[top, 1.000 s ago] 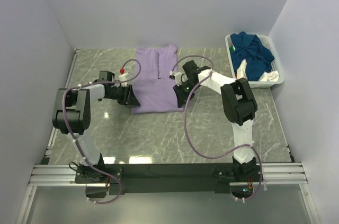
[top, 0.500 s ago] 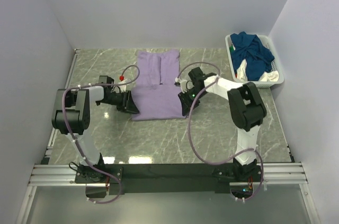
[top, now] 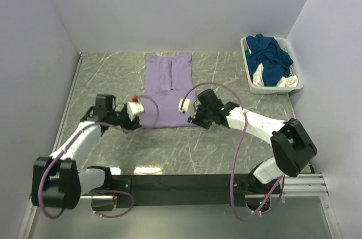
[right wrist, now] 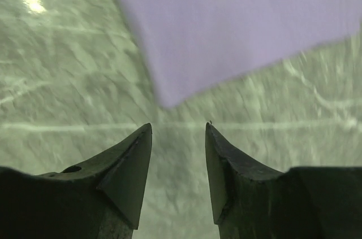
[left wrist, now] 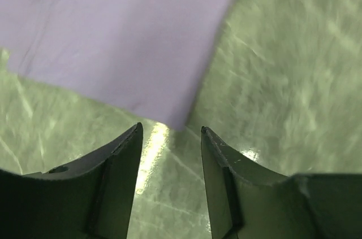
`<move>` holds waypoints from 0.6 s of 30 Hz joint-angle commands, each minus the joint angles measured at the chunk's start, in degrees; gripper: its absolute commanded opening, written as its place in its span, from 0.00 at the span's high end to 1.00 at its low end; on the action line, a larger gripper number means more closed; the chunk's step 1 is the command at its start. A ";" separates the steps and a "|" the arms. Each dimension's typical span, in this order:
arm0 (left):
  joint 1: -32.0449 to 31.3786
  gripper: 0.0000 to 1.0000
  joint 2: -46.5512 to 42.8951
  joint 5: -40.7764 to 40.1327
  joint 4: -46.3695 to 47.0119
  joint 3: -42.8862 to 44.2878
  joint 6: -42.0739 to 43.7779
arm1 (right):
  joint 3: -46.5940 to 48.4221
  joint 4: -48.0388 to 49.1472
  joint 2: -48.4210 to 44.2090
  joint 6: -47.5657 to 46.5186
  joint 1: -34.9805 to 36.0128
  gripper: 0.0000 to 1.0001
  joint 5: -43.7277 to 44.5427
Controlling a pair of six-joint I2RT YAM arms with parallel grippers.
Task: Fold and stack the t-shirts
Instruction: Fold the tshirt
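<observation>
- The left gripper (left wrist: 171,129) has its two dark fingers parted by a clear gap, with nothing pinched between them and only table surface showing in the gap.
- Just ahead of that gap lies the near-left corner of the lilac t-shirt (top: 168,89). The corner lies flat on the table and does not touch either finger.
- The right gripper (right wrist: 179,126) stands the same way, with its fingers spread and nothing held or touched.
- The shirt's near-right corner points down toward this opening from just in front of it, a strip of table between them.
- From above, the two grippers sit low, one at each near corner of the lilac t-shirt, and both arms reach in from the near edge.
- The lilac t-shirt lies flat as a long narrow rectangle. Its sides are folded inward, so a seam line runs down the far half.
- It rests on the grey-green marbled table (top: 226,75), its far end close to the back wall.
- To the right of the lilac t-shirt, well apart and at the table's far right corner, stands a white basket (top: 298,82).
- Dark teal-blue t-shirts (top: 271,58) are heaped in the basket, and some white cloth (top: 259,75) shows at its near left side.
- Both wrist views are slightly blurred, and no writing can be read on the shirt or the fingers.
</observation>
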 commanded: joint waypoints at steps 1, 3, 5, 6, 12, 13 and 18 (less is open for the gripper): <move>-4.62 0.48 -5.33 -6.01 10.45 -9.23 16.61 | -3.90 13.25 0.94 -7.17 4.57 0.50 8.20; -7.16 0.46 -6.57 -7.69 14.49 -11.98 18.21 | -4.00 14.66 2.69 -8.14 5.63 0.50 8.38; -9.62 0.45 -5.97 -9.87 16.52 -13.83 18.40 | -3.82 15.02 4.45 -9.02 5.90 0.50 8.46; -10.24 0.45 -5.27 -10.50 17.58 -14.10 17.96 | -3.91 15.28 4.98 -9.20 6.25 0.49 8.47; -12.97 0.45 -0.26 -14.45 23.30 -14.19 17.16 | -4.09 14.49 7.97 -10.61 7.39 0.49 7.41; -13.32 0.46 1.23 -14.72 23.30 -13.66 17.86 | -4.00 14.06 8.32 -10.69 7.65 0.49 7.24; -14.03 0.51 5.28 -16.74 23.48 -11.73 18.92 | -4.70 13.00 8.85 -11.05 7.83 0.50 7.23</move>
